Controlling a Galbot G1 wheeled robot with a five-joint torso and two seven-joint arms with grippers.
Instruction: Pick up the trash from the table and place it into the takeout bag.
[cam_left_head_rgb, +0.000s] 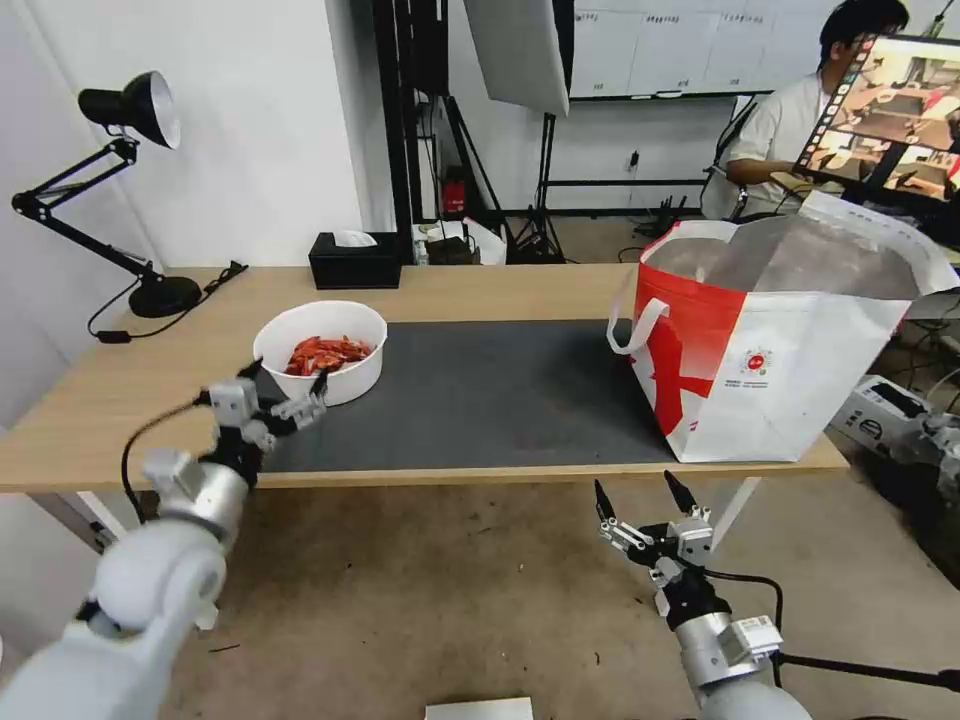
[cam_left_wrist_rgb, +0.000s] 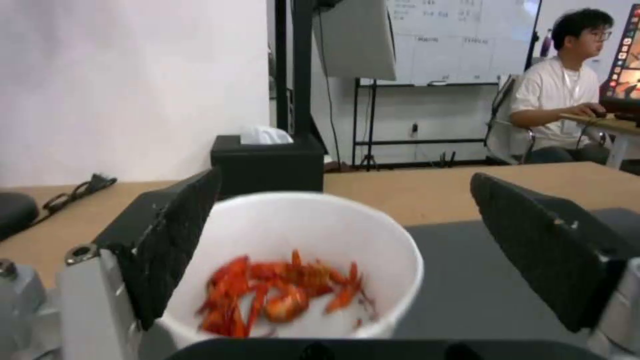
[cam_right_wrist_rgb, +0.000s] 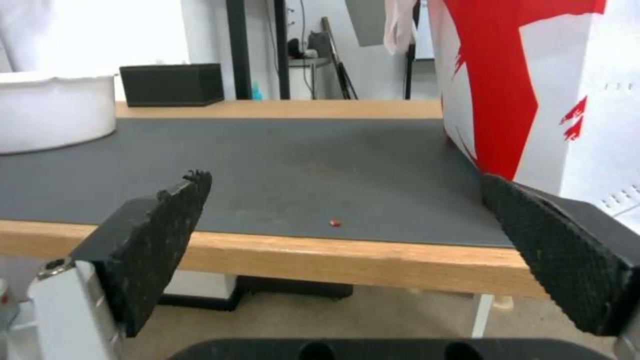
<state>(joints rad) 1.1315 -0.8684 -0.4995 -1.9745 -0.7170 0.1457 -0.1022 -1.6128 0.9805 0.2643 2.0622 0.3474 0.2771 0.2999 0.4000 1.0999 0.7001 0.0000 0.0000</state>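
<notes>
at the surface's (cam_left_head_rgb: 480, 285) near edge, the left hand (cam_left_head_rgb: 283, 392) spreads wide around the white bowl (cam_left_head_rgb: 320, 351); right hand (cam_left_head_rgb: 645, 500) hangs wide below.

My head camera looks forward and down from off the near edge of the table (cam_left_head_rgb: 120, 400), taking in its whole top. My left wrist camera sits close behind the white bowl (cam_left_wrist_rgb: 293, 235) near the left end, facing the far edge. My right wrist camera hangs lower, level with the near edge, beside the takeout bag (cam_right_wrist_rgb: 547, 100). All three share the dark mat (cam_left_head_rgb: 480, 390).
</notes>
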